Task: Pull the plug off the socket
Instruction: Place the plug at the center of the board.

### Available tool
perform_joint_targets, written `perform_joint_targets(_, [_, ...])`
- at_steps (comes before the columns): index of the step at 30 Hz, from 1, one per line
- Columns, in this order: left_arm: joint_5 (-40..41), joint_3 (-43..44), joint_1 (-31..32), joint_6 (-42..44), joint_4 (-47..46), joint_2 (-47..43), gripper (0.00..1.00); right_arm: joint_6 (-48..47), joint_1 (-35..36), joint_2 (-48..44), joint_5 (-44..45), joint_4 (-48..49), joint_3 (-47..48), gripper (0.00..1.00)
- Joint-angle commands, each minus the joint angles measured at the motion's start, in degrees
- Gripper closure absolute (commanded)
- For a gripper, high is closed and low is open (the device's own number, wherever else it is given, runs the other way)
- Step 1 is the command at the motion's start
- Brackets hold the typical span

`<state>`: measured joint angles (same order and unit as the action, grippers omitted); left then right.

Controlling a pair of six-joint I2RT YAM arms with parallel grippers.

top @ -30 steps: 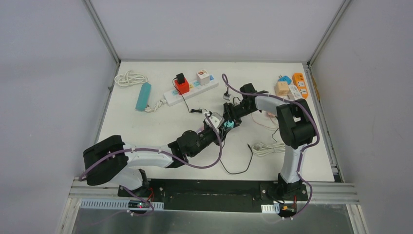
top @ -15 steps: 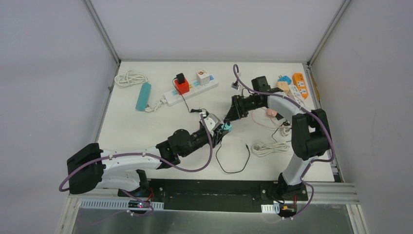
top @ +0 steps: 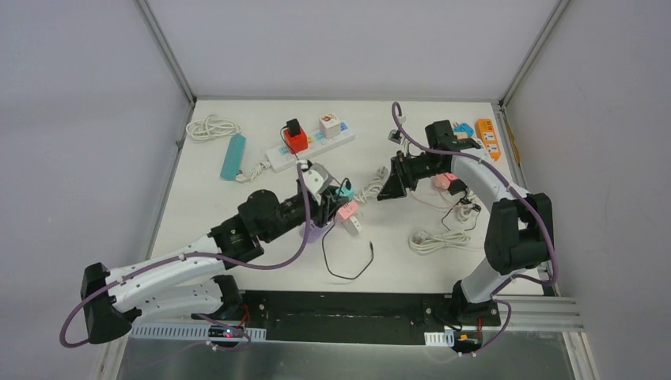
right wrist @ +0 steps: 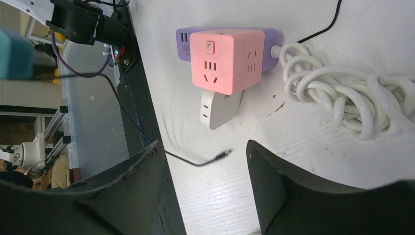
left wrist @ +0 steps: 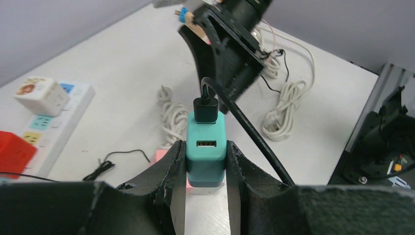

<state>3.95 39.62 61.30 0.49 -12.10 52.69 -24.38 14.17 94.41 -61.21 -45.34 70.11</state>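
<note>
The left gripper [left wrist: 205,164] has its matte black fingers pinched tight on the flat sides of the teal plug [left wrist: 206,152]. This is a smooth, rounded plastic block with a glossy black cable [left wrist: 244,127] stuck in its top, and it is held up clear of the pink socket cube [right wrist: 229,58]. The cube lies near the middle of the white, fine-grained bench [top: 237,206], set against a lilac strip [right wrist: 183,41] with a rounded white adapter [right wrist: 218,110] in its side, beside a knotted white cord [right wrist: 342,98]. The right gripper [right wrist: 200,147] hangs to the right of it, jaws wide apart and holding nothing.
</note>
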Motion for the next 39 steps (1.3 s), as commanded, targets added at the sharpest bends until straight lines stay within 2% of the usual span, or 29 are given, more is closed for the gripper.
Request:
perform_joint_targets(1, [-3.63,8.81,-4.21,-0.32,15.0,-3.27,1.0,-4.24,-0.53,-4.08,0.49,-2.57,2.27,0.35])
perform_joint_targets(10, [-5.19,25.06,-13.81,3.56,37.13,-0.49,1.0,-4.53,-0.68,-8.73,3.72,-2.71,1.81,0.35])
perform_joint_targets(14, [1.14,33.22,-17.31,7.11,47.5,0.54,1.0,-4.38,-0.89,-10.28,4.0,-2.79,1.77,0.34])
perform_joint_targets(18, [5.55,36.24,-21.29,9.26,53.46,1.03,1.0,-3.47,-1.2,-11.22,3.58,-2.74,2.04,0.34])
perform_joint_targets(23, [3.84,35.16,-29.23,8.97,55.36,1.37,1.0,-2.18,-1.66,-13.13,2.92,-2.75,2.55,0.34])
perform_joint_targets(29, [-8.7,34.83,-42.97,6.13,54.79,2.09,1.0,-0.52,-2.17,-16.67,2.61,-0.41,-0.02,0.32])
perform_joint_targets(31, [-10.6,34.64,-46.53,6.12,54.65,2.08,1.0,-0.28,-2.37,-17.13,2.73,0.53,-0.92,0.32])
perform_joint_targets(34, [-4.83,32.19,-47.92,6.61,53.57,1.34,1.0,-0.23,-2.4,-16.62,2.4,0.57,-1.11,0.32])
perform_joint_targets(39, [6.78,23.31,-50.31,6.69,50.08,0.82,1.0,-0.12,-2.42,-16.28,0.82,1.35,-2.16,0.32])
